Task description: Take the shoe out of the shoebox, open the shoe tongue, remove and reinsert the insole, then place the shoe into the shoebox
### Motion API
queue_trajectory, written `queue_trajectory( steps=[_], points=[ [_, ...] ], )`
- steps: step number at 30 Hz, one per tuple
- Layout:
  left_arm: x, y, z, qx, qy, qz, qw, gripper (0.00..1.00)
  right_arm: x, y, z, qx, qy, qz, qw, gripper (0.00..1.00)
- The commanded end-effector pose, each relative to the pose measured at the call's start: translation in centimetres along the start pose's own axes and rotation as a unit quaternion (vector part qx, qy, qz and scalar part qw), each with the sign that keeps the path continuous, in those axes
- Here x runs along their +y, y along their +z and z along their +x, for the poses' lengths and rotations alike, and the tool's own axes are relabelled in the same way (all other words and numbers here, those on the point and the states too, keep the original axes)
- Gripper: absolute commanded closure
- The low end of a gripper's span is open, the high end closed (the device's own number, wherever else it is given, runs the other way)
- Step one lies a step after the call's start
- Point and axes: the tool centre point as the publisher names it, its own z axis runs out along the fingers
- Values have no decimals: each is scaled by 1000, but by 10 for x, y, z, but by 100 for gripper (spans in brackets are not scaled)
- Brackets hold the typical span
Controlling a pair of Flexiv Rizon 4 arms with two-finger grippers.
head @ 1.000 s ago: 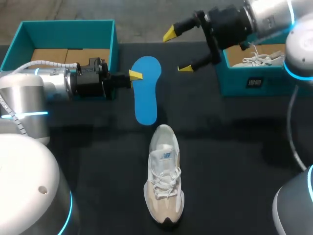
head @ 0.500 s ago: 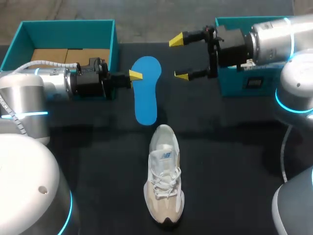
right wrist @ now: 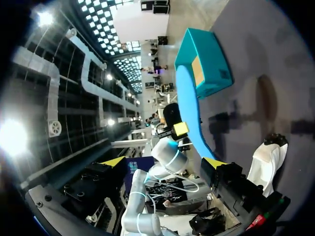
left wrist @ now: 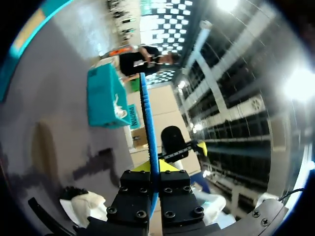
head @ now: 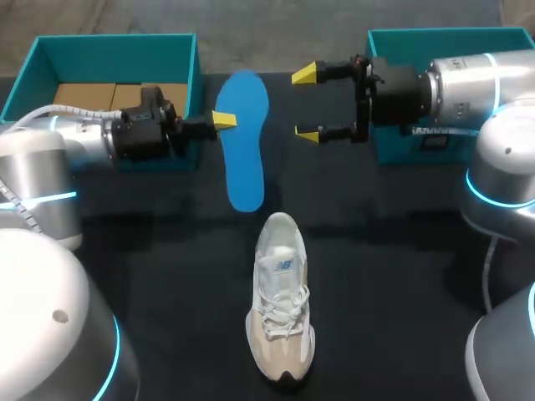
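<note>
Head view: insole [head: 243, 142] pinched by one edge in left jaws; right jaws wide apart, empty, just beside its other edge. Shoe [head: 280, 309] upright on bench [head: 401, 251].
Left wrist view: insole [left wrist: 147, 113] edge-on, clamped.
Right wrist view: insole [right wrist: 189, 113] ahead, untouched.
Judged light, thin, floppy; best gripped at opposite edges, mid-length.

Blue insole [head: 242, 138] higher (right tool [head: 307, 104] nearer)

A black table [head: 401, 276] — matte, with soft shadows.
</note>
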Motion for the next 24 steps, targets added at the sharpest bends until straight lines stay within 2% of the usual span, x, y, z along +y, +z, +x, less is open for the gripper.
queue_trajectory(
  steps=[1,6,9,14,20,23,24],
  points=[
    [6,-8,9,18,134,11,991,100,1,2,1,-2,1,0,1000,0],
    [12,-12,29,36,289,25,956,100,1,2,1,-2,1,0,1000,0],
    [12,-14,41,33,372,36,927,100,1,2,1,-2,1,0,1000,0],
    [12,-13,55,34,513,62,855,100,1,2,1,-2,1,0,1000,0],
    [8,-16,66,54,590,52,804,100,1,2,1,-2,1,0,1000,0],
    [5,-19,69,68,621,59,778,100,1,2,1,-2,1,0,1000,0],
    [3,-20,69,63,643,68,760,100,1,2,1,-2,1,0,1000,0]
  ],
)
